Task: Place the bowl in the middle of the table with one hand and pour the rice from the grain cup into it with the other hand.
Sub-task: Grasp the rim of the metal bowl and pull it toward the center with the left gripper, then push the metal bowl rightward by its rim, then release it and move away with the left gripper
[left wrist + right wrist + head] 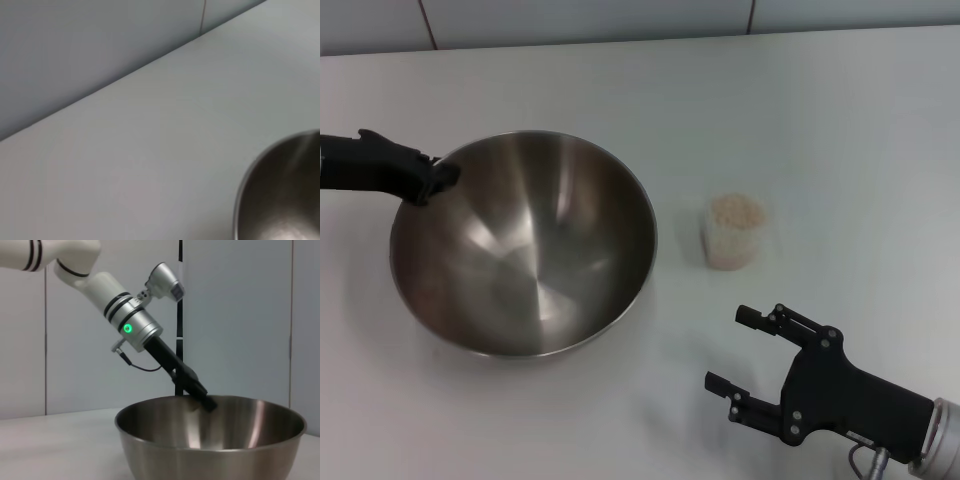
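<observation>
The large steel bowl (535, 250) sits left of centre on the white table (820, 120). My left gripper (437, 178) comes in from the left and is shut on the bowl's far-left rim. The right wrist view shows it (206, 402) pinching the rim of the bowl (210, 440). The small clear grain cup (733, 238) stands upright to the right of the bowl, filled with rice (737, 210). My right gripper (727, 348) is open and empty, near the table's front right, in front of the cup. The left wrist view shows only a part of the bowl (285, 195).
A grey wall (620, 15) runs behind the table's back edge. Bare tabletop lies behind the bowl and to the right of the cup.
</observation>
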You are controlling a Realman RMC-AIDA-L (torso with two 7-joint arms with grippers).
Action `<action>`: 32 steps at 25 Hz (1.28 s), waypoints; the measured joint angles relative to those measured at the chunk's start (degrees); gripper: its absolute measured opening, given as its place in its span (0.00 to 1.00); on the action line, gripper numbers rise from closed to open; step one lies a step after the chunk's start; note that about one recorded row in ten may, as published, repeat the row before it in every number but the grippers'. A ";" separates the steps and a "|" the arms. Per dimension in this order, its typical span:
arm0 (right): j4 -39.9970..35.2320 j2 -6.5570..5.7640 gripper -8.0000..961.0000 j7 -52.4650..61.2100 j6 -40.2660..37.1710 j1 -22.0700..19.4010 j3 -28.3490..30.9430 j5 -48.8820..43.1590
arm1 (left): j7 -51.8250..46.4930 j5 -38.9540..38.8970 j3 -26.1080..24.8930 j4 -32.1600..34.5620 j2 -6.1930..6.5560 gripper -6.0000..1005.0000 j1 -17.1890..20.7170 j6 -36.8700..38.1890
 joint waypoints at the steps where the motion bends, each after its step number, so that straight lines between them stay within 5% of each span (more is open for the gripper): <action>1: 0.01 0.00 0.79 0.08 -0.01 0.02 -0.02 0.00 | -0.02 0.21 -0.96 -1.09 0.06 0.13 -0.85 0.53; 5: 0.01 0.00 0.79 0.16 -0.01 0.09 -0.06 0.00 | 0.17 1.37 -5.18 -5.90 0.54 0.08 -4.30 2.11; 10: 0.00 0.00 0.79 0.33 -0.01 0.33 -0.12 0.00 | 0.25 1.31 -10.32 -15.61 3.82 0.05 -10.34 3.25; 23: 0.07 0.00 0.78 0.49 0.00 1.21 -0.11 -0.01 | 1.16 0.58 -11.07 -21.49 4.15 0.05 -14.18 2.95; 32: 0.53 0.00 0.78 0.53 0.06 1.28 -0.11 -0.16 | 2.47 0.12 -14.19 -25.74 5.83 0.05 -15.80 2.26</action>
